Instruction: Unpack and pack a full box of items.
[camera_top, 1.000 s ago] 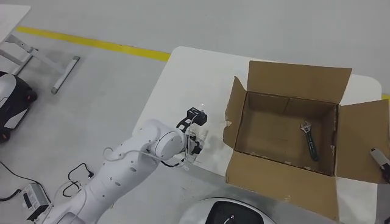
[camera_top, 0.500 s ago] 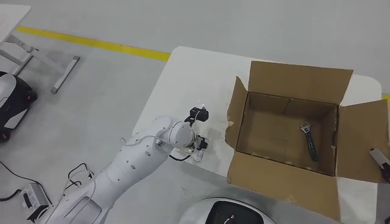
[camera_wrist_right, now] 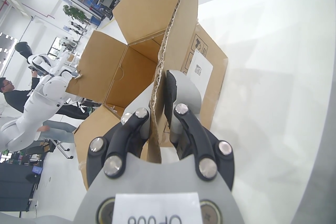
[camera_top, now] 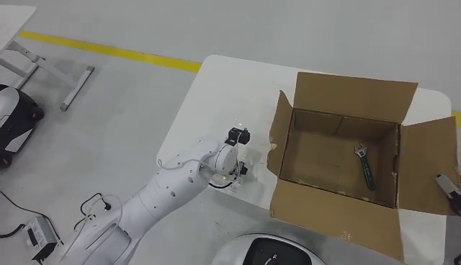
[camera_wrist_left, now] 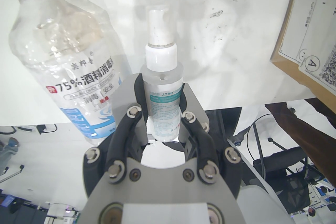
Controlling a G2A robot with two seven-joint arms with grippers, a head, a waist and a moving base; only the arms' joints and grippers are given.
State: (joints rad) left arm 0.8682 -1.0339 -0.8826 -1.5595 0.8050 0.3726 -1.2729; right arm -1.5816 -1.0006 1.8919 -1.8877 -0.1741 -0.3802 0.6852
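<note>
Two bottles are out of the box (camera_top: 331, 211), both off its left wall, while one wrench (camera_top: 365, 166) is lying on the box floor toward the right wall. The left gripper (camera_wrist_left: 162, 88) is pinching a small spray bottle (camera_wrist_left: 160, 54) around its body, fingers pressed against both sides, nozzle pointing away from the wrist. It is hovering over the table (camera_top: 216, 92) just outside the box's left flap. A large clear bottle (camera_wrist_left: 65, 57) is sitting close beside the spray bottle, on the side away from the box; whether it is standing or lying I cannot tell. The right gripper (camera_wrist_right: 158, 96) is clamping the box's right flap (camera_wrist_right: 181, 12) between its pads, holding it folded outward and open.

Judging by this, the job is sitting somewhere in the middle. With only the wrench inside, either the unpacking is nearly finishing or the packing is just beginning, and the pictures are not settling which. Either way, the spray bottle is the item in hand, and the large bottle and wrench are waiting their turn.
</note>
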